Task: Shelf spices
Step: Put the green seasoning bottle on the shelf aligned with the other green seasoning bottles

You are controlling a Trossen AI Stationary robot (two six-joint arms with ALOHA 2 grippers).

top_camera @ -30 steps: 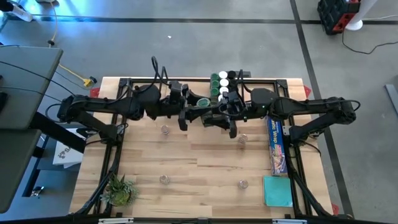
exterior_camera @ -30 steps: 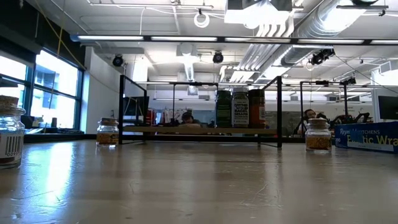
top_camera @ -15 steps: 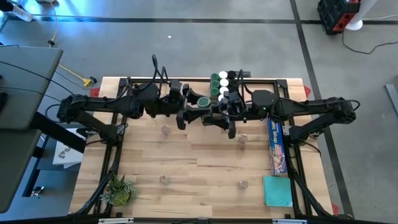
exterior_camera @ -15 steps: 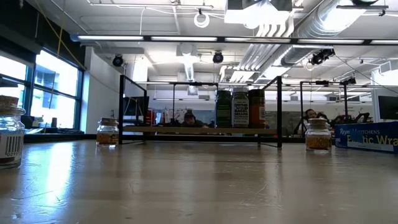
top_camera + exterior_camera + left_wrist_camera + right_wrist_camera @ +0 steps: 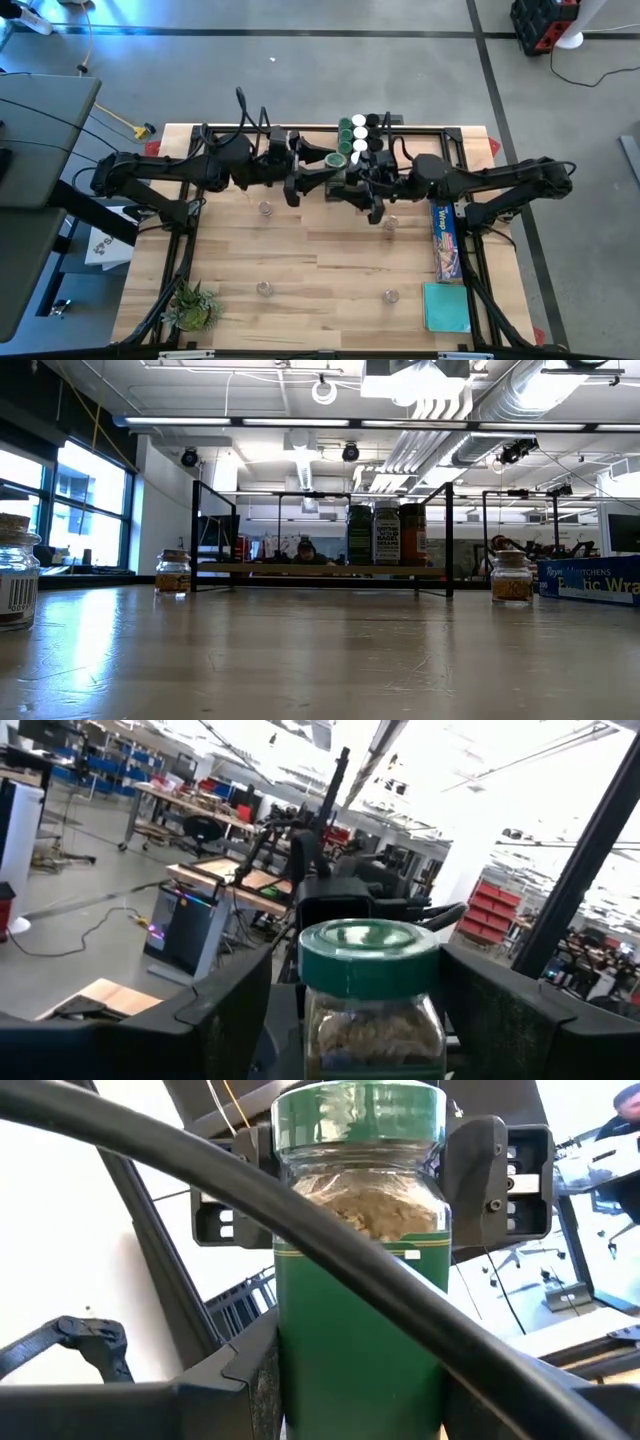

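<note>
My right gripper (image 5: 360,1380) clamps the green-lidded glass spice jar (image 5: 360,1210) low on its body, above the pale wooden shelf with black wire ends (image 5: 300,135), beside the jars already shelved (image 5: 360,135). My left gripper (image 5: 365,1020) stands spread either side of the same jar, apparently about to close on it again before the right lets go.

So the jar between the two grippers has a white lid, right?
Not white: the lid is green, as the left wrist view shows. The rest holds: the jar sits between the open left gripper and the right gripper, which grips it.
</note>
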